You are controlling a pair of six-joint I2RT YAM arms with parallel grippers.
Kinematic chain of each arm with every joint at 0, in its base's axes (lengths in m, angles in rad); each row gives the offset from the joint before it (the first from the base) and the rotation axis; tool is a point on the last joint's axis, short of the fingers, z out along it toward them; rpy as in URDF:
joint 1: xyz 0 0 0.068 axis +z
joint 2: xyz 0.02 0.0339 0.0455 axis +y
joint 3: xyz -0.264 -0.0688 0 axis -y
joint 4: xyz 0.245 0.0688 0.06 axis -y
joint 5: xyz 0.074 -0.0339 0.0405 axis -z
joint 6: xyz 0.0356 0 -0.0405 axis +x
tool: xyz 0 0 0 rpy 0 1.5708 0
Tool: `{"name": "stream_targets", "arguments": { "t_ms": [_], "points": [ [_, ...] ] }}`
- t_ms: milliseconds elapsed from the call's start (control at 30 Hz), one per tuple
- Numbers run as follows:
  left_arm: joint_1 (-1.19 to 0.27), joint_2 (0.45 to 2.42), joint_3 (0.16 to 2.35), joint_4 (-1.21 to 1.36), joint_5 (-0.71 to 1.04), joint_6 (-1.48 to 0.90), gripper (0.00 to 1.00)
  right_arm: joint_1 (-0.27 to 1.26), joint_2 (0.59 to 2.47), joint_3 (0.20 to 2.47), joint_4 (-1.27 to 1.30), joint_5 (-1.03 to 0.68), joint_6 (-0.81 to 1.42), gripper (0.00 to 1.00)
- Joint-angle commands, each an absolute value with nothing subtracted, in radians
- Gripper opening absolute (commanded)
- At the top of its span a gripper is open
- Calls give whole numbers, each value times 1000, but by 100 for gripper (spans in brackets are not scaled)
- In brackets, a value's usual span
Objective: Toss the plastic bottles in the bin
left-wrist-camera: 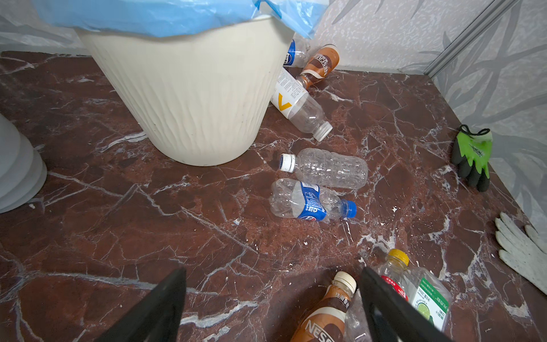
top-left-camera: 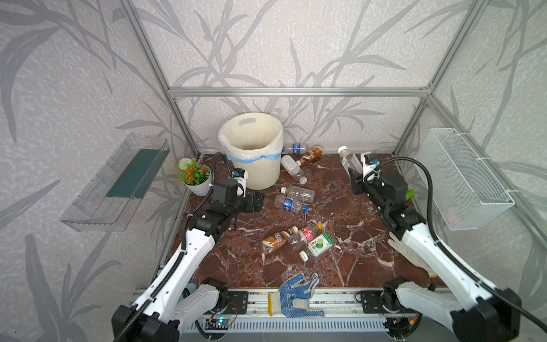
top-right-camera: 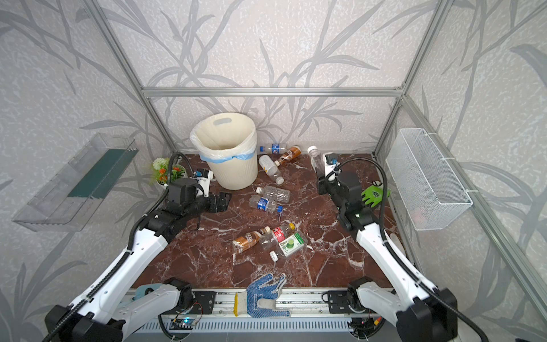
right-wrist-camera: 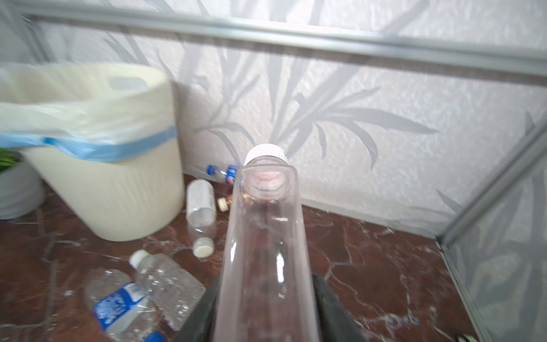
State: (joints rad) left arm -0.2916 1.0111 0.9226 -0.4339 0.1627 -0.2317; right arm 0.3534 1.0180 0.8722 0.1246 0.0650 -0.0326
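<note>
Marble tabletop [top-left-camera: 340,213]: right end effector [right-wrist-camera: 266,296] clamps clear bottle [right-wrist-camera: 263,225], left end effector [left-wrist-camera: 273,274] spread, empty

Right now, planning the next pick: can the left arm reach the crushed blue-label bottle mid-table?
Probably yes: the left gripper is open and empty, with only bare table between it and the bottle.

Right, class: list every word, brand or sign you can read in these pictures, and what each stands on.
"NESC", cut off at the picture's edge: near brown bottle.
"NESCAFE", upside down in the left wrist view: far brown bottle.
Orange "V": white-label bottle beside the bin.
Too small to read: the print on the blue-label bottle and the green-label bottle.
</note>
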Motion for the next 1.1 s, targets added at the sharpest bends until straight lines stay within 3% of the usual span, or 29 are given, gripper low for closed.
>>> {"name": "stream_targets", "arguments": {
  "t_ms": [0,200,300,400,500,567,767,1067],
  "points": [
    [-290,988,910,-423,197,-219,91,362,899,858,256,-10,34,41],
    [-292,978,911,-440,263,-222,90,420,990,1035,403,-161,107,40],
    [-302,955,880,-428,257,-246,90,462,1223,1273,448,-192,196,38],
    [-308,927,854,-441,237,-261,90,563,1559,1685,330,-225,242,39],
    [-314,905,846,-474,237,-276,90,613,1856,2114,73,-194,214,64],
    [-322,878,837,-501,232,-280,90,583,1941,2233,20,-228,270,79],
    [-325,815,790,-527,194,-267,93,557,1861,2113,45,-200,222,90],
    [-350,955,858,-577,323,-168,95,503,1556,1736,48,-143,143,91]
  ]
}}
